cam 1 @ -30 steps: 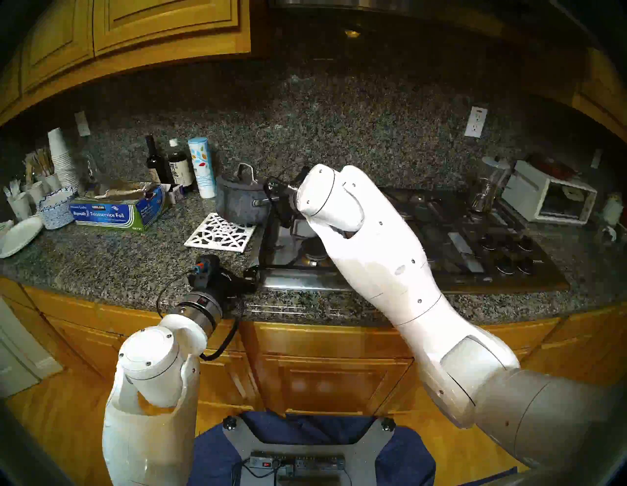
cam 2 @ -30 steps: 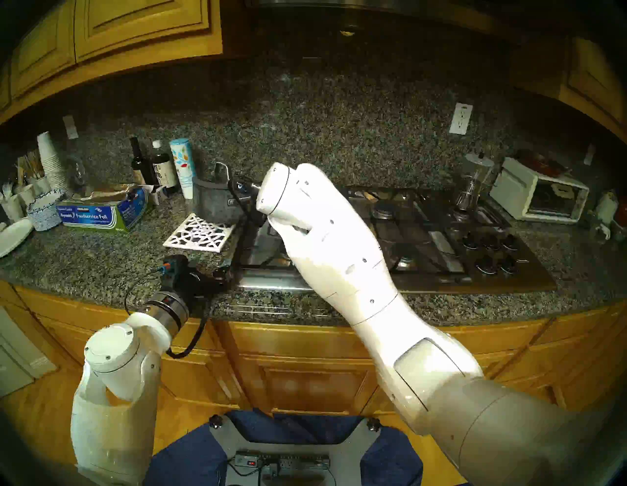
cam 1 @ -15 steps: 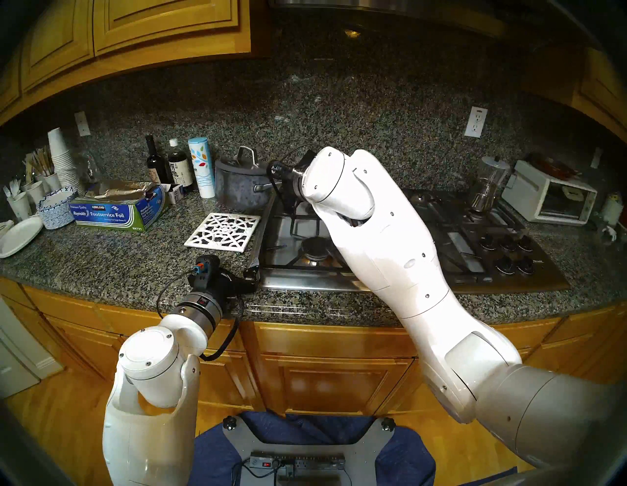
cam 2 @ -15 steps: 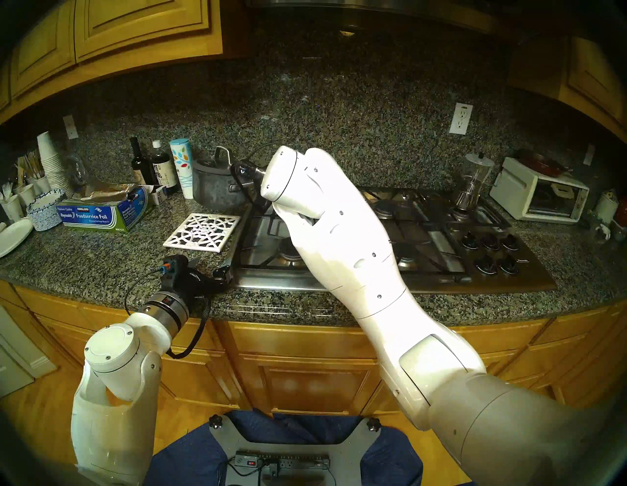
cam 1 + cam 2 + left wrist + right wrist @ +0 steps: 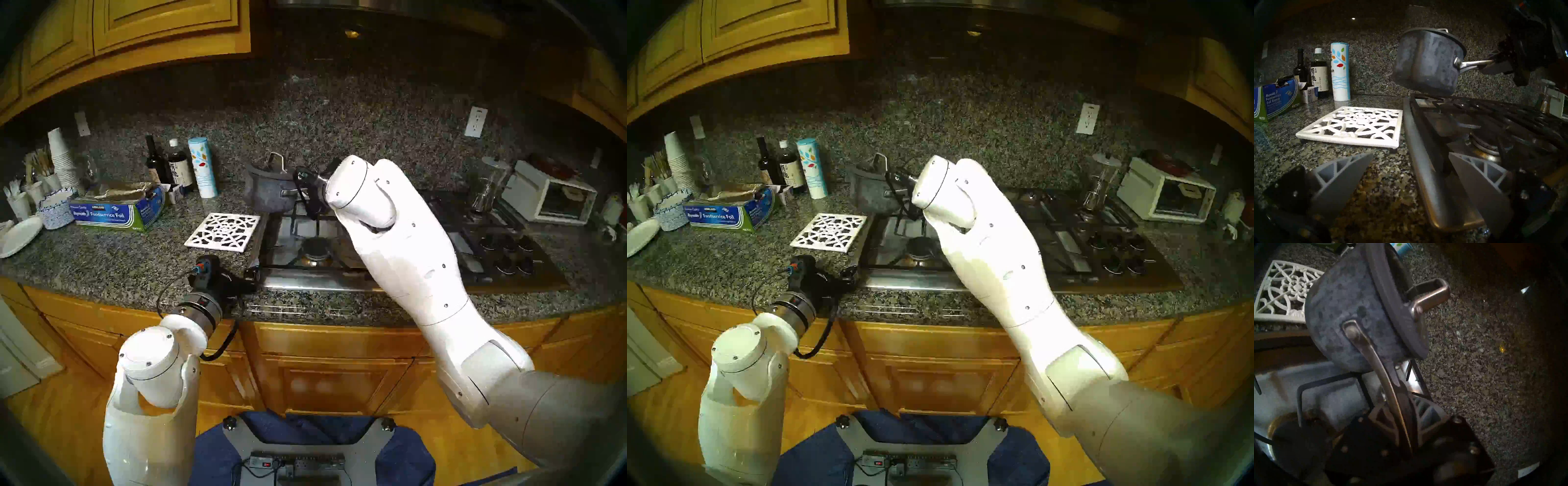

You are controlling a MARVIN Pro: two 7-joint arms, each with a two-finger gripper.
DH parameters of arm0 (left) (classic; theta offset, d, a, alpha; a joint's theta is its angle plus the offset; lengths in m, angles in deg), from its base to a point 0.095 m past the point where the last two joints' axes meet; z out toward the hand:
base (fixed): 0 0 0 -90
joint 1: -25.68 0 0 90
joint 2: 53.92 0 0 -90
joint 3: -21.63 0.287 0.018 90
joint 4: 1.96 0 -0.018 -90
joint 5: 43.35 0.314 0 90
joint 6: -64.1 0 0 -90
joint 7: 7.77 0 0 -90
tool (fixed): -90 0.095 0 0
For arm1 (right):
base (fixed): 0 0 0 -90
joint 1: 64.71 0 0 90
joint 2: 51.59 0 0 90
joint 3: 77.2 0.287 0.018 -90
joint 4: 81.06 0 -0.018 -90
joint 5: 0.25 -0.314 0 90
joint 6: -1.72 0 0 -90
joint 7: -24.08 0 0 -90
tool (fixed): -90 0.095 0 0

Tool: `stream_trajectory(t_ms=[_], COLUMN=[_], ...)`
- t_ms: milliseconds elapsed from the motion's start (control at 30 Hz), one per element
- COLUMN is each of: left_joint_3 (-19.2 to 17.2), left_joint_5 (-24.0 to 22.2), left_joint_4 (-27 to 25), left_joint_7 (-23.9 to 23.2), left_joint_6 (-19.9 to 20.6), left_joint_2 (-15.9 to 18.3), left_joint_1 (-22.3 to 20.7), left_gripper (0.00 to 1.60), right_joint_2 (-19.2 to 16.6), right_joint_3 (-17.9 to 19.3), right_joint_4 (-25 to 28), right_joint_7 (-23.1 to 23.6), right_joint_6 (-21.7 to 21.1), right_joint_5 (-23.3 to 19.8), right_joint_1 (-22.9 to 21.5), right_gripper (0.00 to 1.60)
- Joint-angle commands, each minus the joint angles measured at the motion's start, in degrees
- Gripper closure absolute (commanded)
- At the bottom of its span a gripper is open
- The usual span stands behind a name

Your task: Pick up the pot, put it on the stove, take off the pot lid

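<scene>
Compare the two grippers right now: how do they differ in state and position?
The right gripper is shut on the pot handle, holding it in the air over the stove; the left gripper is open and holds nothing. The right is raised; the left sits low by the stove's front-left corner.

dim warm kitchen light, dark fisheye rims, blurry murky wrist views, overexposed glare on white arms

White trivet (image 5: 223, 232) mid-counter, foil box (image 5: 118, 210) left, two bottles (image 5: 166, 164) and salt canister (image 5: 202, 167) at back, toaster oven (image 5: 551, 197) and blender (image 5: 488, 185) right.
</scene>
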State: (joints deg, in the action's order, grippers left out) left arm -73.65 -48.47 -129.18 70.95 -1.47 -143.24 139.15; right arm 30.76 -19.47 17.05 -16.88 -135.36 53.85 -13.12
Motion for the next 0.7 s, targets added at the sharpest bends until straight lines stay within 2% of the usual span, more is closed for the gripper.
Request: stream_trajectory(t_ms=[0,100,300,367,433,567,600,633,667], left_joint_3=[0.11,0.09,0.05,0.03,0.03,0.00,0.00,-0.01,-0.03], left_joint_5=[-0.01,0.04,0.13,0.16,0.17,0.24,0.25,0.27,0.29], left_joint_4=[-1.83,-1.81,-1.78,-1.77,-1.76,-1.75,-1.75,-1.75,-1.74], left_joint_7=[-0.05,-0.10,-0.21,-0.26,-0.27,-0.33,-0.35,-0.37,-0.40], left_joint_6=[-0.61,-0.60,-0.58,-0.57,-0.57,-0.56,-0.56,-0.56,-0.56], left_joint_2=[0.00,-0.04,-0.15,-0.18,-0.19,-0.26,-0.27,-0.29,-0.32], left_joint_1=[-1.03,-1.04,-1.05,-1.05,-1.06,-1.06,-1.06,-1.07,-1.07], left_gripper=[0.00,0.00,0.00,0.00,0.00,0.00,0.00,0.00,0.00], right_joint_2=[-1.23,-2.49,-4.07,-5.68,-5.63,-8.61,-8.65,-9.77,-10.29], right_joint_3=[2.05,2.24,2.30,1.93,1.70,1.19,1.19,1.18,0.76], right_joint_4=[5.88,7.98,8.54,10.78,9.34,11.86,11.12,13.07,11.87], right_joint_7=[-2.28,-1.88,-1.80,-1.74,-1.90,-1.73,-1.96,-1.66,-1.90], right_joint_6=[-0.24,-0.86,-1.45,-1.46,-1.21,-1.17,-1.16,-1.24,-0.88], right_joint_5=[1.62,1.88,2.59,3.25,3.51,4.96,5.22,5.50,6.19], right_joint_1=[-2.12,-1.19,-0.56,0.44,-0.16,1.43,1.31,2.29,1.99], right_gripper=[1.60,1.60,1.60,1.60,1.60,1.60,1.60,1.60,1.60])
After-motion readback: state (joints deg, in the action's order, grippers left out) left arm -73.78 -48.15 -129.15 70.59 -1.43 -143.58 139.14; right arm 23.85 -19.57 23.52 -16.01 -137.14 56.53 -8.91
